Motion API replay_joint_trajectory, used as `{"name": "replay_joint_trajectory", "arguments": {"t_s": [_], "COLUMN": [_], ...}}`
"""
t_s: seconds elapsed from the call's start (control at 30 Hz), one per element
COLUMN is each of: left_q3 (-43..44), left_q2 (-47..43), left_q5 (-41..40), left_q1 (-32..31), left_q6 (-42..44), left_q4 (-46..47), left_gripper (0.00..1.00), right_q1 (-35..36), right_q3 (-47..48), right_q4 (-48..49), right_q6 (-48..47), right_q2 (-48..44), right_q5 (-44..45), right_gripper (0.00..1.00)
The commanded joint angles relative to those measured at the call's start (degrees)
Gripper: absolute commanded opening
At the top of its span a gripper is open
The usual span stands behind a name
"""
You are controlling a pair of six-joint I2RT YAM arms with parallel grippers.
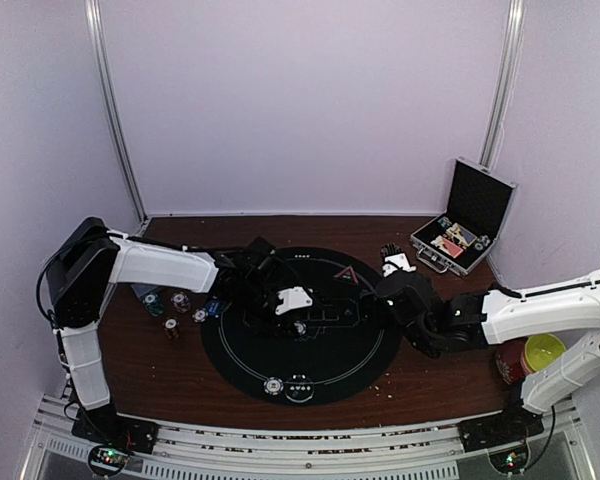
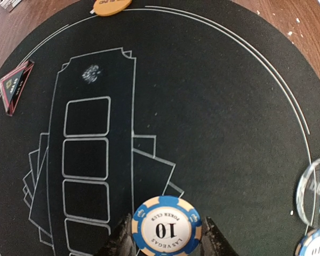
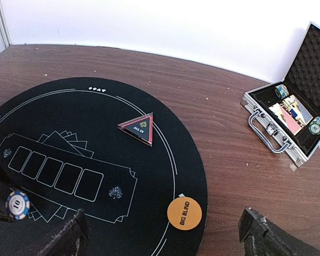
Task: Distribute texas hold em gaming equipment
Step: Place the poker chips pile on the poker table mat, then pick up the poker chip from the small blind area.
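My left gripper [image 2: 166,236] is shut on a blue-and-cream poker chip [image 2: 166,228] marked 10, held flat over the black round mat [image 2: 229,106]. Seen from above, that gripper [image 1: 298,322] is near the mat's middle. The same chip [image 3: 17,205] shows at the left edge of the right wrist view. My right gripper [image 3: 165,234] is open above the mat's right edge, with the orange disc [image 3: 184,213] lying on the mat between its fingers. The red triangle marker [image 3: 138,127] lies on the mat further in. From above, the right gripper [image 1: 392,262] is near the triangle [image 1: 345,272].
Several chips [image 1: 180,300] lie on the wood left of the mat, and another chip [image 1: 273,386] sits at the mat's near edge. The open silver-edged case [image 1: 465,225] stands at the back right. Yellow [image 1: 543,352] and red [image 1: 508,362] bowls sit by the right arm's base.
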Motion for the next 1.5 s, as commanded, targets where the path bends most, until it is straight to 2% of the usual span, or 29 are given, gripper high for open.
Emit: {"name": "replay_joint_trajectory", "arguments": {"t_s": [0.0,0.07,0.23,0.37,0.57,0.73,1.0,1.47], "left_q3": [1.1,0.8,-1.0,-4.2,-14.3,-20.9,-22.7,-24.1], "left_q2": [2.0,1.9,-2.2,-9.5,-21.0,-25.7,-21.6,-18.7], "left_q5": [-2.3,-3.8,-6.5,-4.5,4.1,7.6,6.7,0.8], "left_q1": [-1.9,-1.9,-0.2,5.9,19.9,26.4,32.3,33.6], "left_q6": [-1.7,-1.8,-1.9,0.0,7.8,13.8,15.9,15.2], "left_q4": [3.9,4.4,4.6,2.4,-0.5,-1.4,0.0,2.2], "left_gripper": [0.48,0.68,0.97,0.98,0.98,0.98,0.98,0.94], "right_q1": [-0.4,-0.4,-0.3,-0.3,-0.4,-0.4,-0.4,-0.3], "right_q3": [-1.1,-1.2,-1.2,-1.2,-0.9,-0.8,-0.6,-0.6], "right_q4": [-0.2,-0.2,-0.2,0.0,0.2,0.2,0.1,0.1], "right_q6": [0.8,0.8,0.8,0.7,0.5,0.5,0.6,0.6], "right_q2": [-2.3,-2.6,-2.6,-2.4,-1.7,-0.9,-0.1,-0.7], "right_q5": [1.8,1.7,1.3,0.5,-0.8,-0.5,-0.6,-1.6], "right_gripper": [1.0,1.0,1.0,1.0,1.0,1.0,1.0,1.0]}}
